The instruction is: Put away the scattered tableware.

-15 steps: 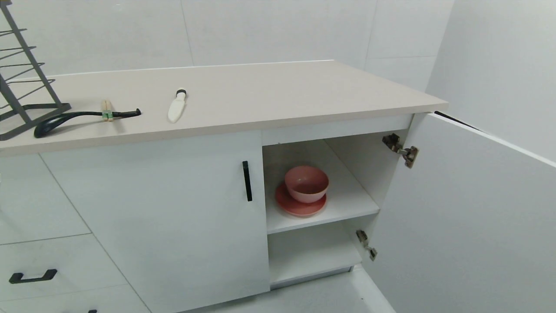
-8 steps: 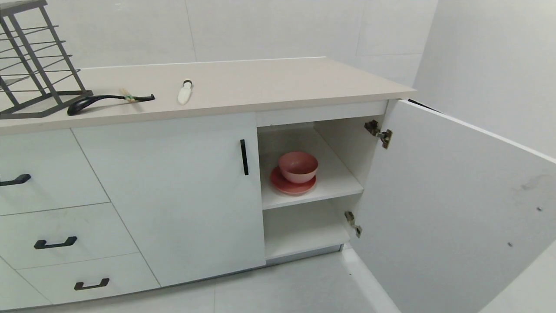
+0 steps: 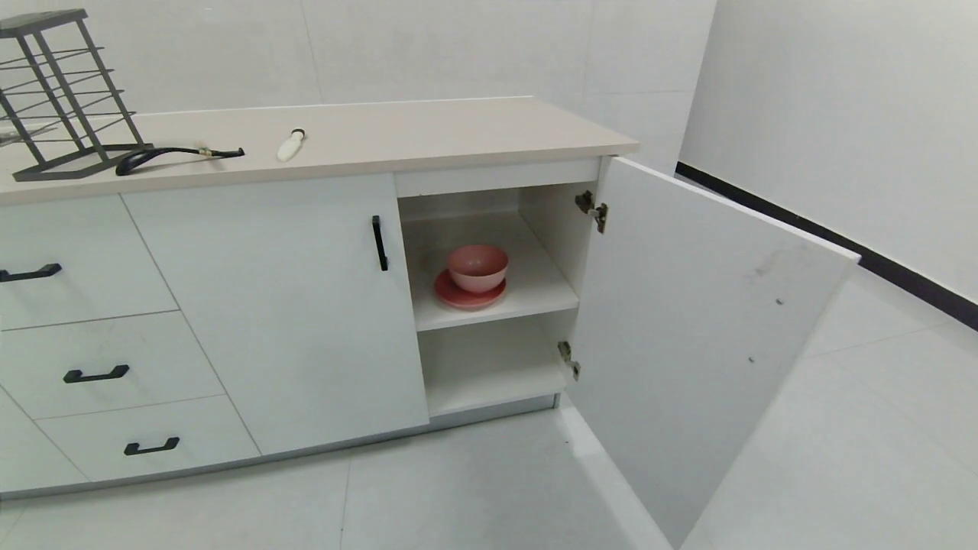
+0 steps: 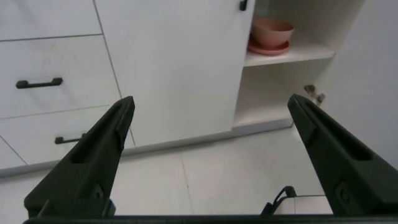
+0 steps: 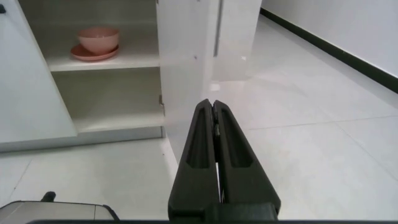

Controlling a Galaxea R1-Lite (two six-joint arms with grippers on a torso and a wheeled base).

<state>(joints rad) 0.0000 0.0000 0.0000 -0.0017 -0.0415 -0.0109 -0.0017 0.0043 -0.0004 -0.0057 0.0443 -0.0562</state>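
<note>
From the head view, a dark wire rack (image 3: 61,92) stands at the left end of the countertop (image 3: 428,130). A black ladle (image 3: 153,156) lies just beside its base, and a white-handled utensil (image 3: 290,145) lies a little further right, apart from the ladle. Below the top, a stack of drawers (image 3: 92,305) with black handles sits at the left. Next comes a closed door (image 3: 290,305), then the open compartment, and the open door (image 3: 688,321) swung out at the right. On the compartment's upper shelf (image 3: 535,286) a pink bowl (image 3: 477,267) sits upright on a red plate (image 3: 467,294), toward the left side of the shelf. The left wrist view looks at the cabinet front from low down. The left gripper (image 4: 211,102) has its two dark fingers (image 4: 93,162) spread wide apart with nothing between them, and the bowl (image 4: 272,31) and plate (image 4: 268,48) show beyond on the shelf. The right wrist view looks past the edge of the open door (image 5: 180,62). The right gripper (image 5: 212,106) has its fingers pressed together, holding nothing, above the pale floor tiles (image 5: 311,143), and the bowl (image 5: 98,38) on its plate (image 5: 93,54) shows farther off in the compartment.
</note>
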